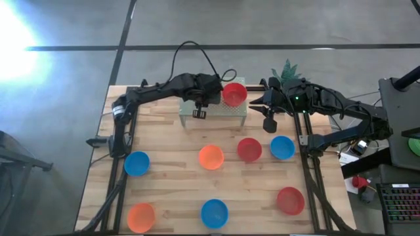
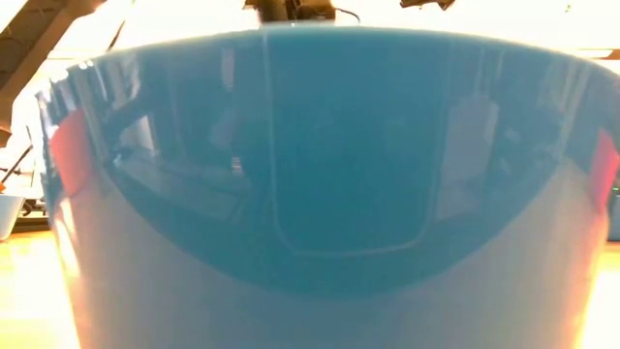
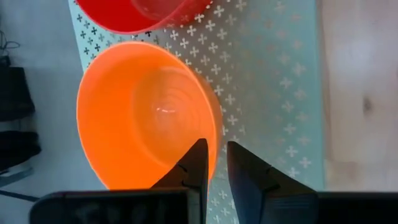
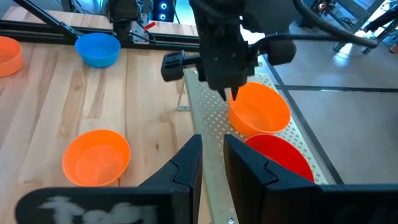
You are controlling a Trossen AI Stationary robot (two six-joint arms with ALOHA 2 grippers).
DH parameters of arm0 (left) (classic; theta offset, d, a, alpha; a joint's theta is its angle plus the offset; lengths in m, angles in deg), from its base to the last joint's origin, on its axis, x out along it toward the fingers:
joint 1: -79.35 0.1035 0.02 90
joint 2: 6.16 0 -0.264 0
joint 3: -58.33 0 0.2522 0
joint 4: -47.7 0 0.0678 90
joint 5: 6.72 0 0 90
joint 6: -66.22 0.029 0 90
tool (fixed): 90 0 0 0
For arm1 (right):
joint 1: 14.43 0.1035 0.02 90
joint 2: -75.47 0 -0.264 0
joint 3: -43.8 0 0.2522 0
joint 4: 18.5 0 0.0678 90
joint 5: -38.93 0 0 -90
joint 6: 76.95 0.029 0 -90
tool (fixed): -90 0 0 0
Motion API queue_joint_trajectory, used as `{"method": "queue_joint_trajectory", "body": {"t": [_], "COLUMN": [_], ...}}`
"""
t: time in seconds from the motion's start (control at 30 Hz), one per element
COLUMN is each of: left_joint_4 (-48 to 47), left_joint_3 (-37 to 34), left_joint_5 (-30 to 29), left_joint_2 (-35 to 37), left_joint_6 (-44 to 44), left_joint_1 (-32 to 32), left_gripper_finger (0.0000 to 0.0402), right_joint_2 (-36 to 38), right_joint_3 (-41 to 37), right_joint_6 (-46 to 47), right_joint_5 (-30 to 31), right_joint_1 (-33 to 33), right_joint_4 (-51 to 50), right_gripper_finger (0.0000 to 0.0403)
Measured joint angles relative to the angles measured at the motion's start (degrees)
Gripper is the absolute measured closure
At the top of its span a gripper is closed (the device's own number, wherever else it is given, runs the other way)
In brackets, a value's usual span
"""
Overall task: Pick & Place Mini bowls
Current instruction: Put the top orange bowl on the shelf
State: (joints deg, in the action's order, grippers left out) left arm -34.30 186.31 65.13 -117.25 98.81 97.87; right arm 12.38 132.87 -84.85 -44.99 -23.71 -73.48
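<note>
High view: overhead, straight down, whole table (image 1: 164, 147) and both arms in frame. Low view: table height, level, lens nearly against blue bowl (image 2: 320, 165), almost all else blocked. Left wrist view: close above orange bowl (image 3: 146, 115) on perforated tray (image 3: 267, 81). Right wrist view: farther back, across table toward same orange bowl (image 4: 258, 111) and tray, shared with left wrist view.

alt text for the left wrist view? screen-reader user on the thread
The left gripper is just above the rim of an orange mini bowl on a pale tray patterned with small crosses. A red mini bowl sits beside it on the same tray.
</note>
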Motion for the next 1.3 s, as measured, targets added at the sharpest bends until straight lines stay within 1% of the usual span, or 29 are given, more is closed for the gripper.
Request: {"method": "queue_joint_trajectory", "body": {"t": [0.1,0.2,0.33,0.47,0.57,0.73,0.9,1.1,1.2,1.3], "left_joint_4": [-1.6,-1.8,-2.1,-2.3,-2.4,-2.7,-0.5,4.9,5.4,5.9], "left_joint_3": [1.0,1.0,0.9,0.4,-1.4,-6.4,-10.0,-12.0,-12.6,-13.1], "left_joint_5": [-0.3,-2.5,-2.4,-2.2,-1.9,-1.7,0.7,0.7,0.8,2.1], "left_joint_2": [1.2,3.5,6.1,6.6,6.3,6.2,6.2,6.2,6.2,6.2], "left_joint_6": [-0.9,-2.9,-5.4,-7.3,-7.4,-7.7,-7.8,-6.1,-5.5,-5.5], "left_joint_1": [0.0,0.4,2.3,4.4,6.0,8.3,9.3,9.3,9.3,9.3], "left_gripper_finger": [0.0349,0.0349,0.0349,0.0349,0.0349,0.0349,0.0349,0.0349,0.0349,0.0349], "right_joint_2": [0.0,0.0,0.0,0.0,0.0,0.0,0.0,0.0,0.0,0.0], "right_joint_3": [0.0,0.0,0.0,0.0,0.0,0.0,0.0,0.0,0.0,0.0], "right_joint_6": [0.0,0.0,0.0,0.0,0.3,0.2,0.0,0.0,0.0,-0.2], "right_joint_5": [0.0,0.0,0.0,0.0,0.0,0.0,-0.1,-0.1,-0.1,-0.1], "right_joint_1": [0.0,0.0,0.0,0.0,0.0,0.0,0.0,0.0,0.0,0.0], "right_joint_4": [0.0,0.0,0.0,0.0,0.0,0.0,0.0,0.0,0.0,0.0], "right_gripper_finger": [0.0339,0.0339,0.0339,0.0339,0.0339,0.0339,0.0339,0.0339,0.0339,0.0339]}}
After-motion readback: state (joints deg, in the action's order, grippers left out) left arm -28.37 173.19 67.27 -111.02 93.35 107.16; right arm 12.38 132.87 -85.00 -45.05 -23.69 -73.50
